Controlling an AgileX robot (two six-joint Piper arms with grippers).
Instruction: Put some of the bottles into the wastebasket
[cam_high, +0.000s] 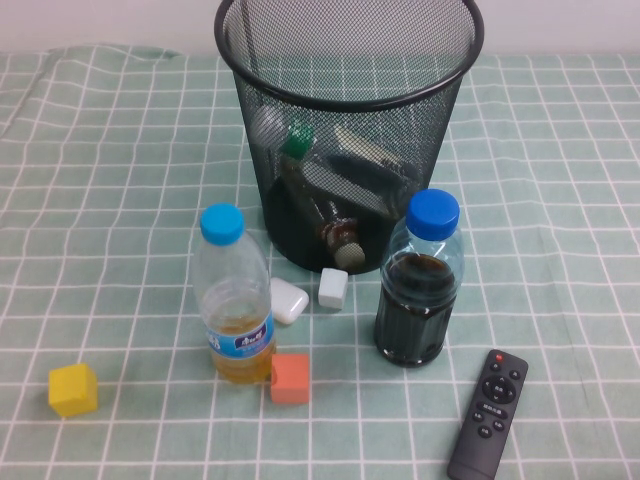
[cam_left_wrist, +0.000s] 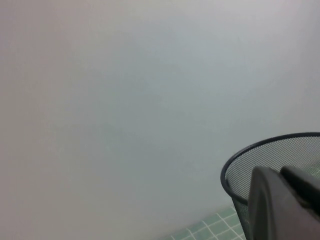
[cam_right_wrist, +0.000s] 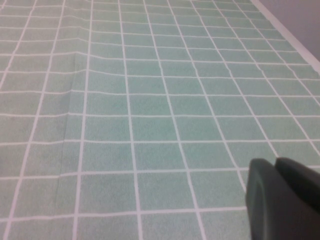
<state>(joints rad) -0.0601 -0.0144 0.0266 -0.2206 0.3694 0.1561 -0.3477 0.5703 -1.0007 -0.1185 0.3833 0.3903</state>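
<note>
The black wire-mesh wastebasket (cam_high: 350, 120) stands at the back middle of the table. Several bottles lie inside it. One bottle, with a green cap, leans against the left wall. The small squat bottle with a beige cap (cam_high: 343, 243) lies at the bottom front. Neither gripper shows in the high view. My left gripper (cam_left_wrist: 281, 172) is shut and empty, raised beside the wastebasket's rim (cam_left_wrist: 250, 152). My right gripper (cam_right_wrist: 276, 165) is shut and empty over bare checked cloth.
In front of the basket stand a blue-capped bottle of yellow liquid (cam_high: 235, 300) and a blue-capped bottle of dark liquid (cam_high: 420, 285). Two white blocks (cam_high: 310, 294), an orange cube (cam_high: 290, 378), a yellow cube (cam_high: 73, 389) and a black remote (cam_high: 488, 412) lie on the cloth.
</note>
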